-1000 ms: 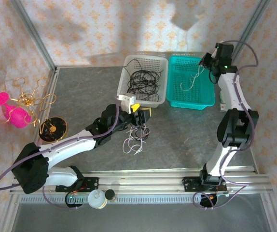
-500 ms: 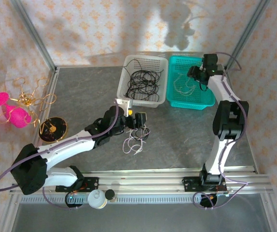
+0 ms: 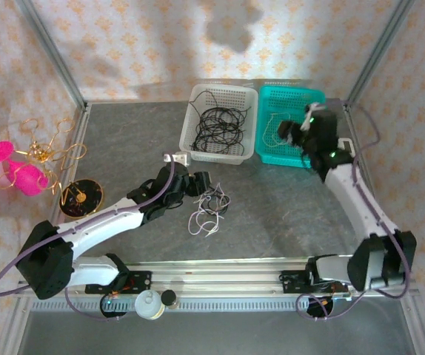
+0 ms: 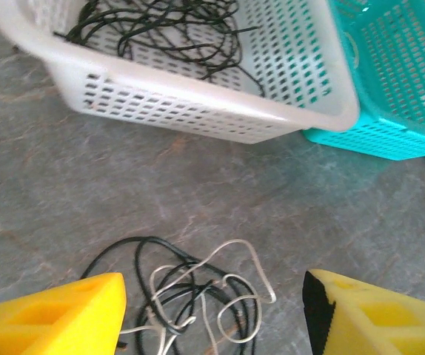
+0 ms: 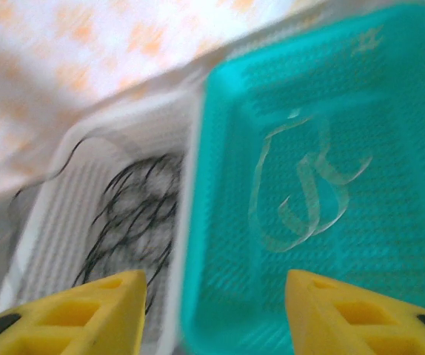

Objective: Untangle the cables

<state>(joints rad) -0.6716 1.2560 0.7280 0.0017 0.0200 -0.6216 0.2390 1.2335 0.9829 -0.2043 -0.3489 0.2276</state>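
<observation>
Right gripper [image 5: 214, 307], wide and empty, is still above the far-right teal basket [image 3: 294, 90] where a white cable [image 5: 301, 194] now lies, and left gripper [image 4: 212, 307], wide, has lowered over the mid-table black-and-white tangle [image 4: 190, 296], so probably next pull starting.

far on the counter [image 3: 124, 148], left basket [image 3: 220, 154] beside right basket [image 3: 272, 157], cables [image 3: 216, 122] in both; tangle [image 3: 206, 214] before the left.
</observation>
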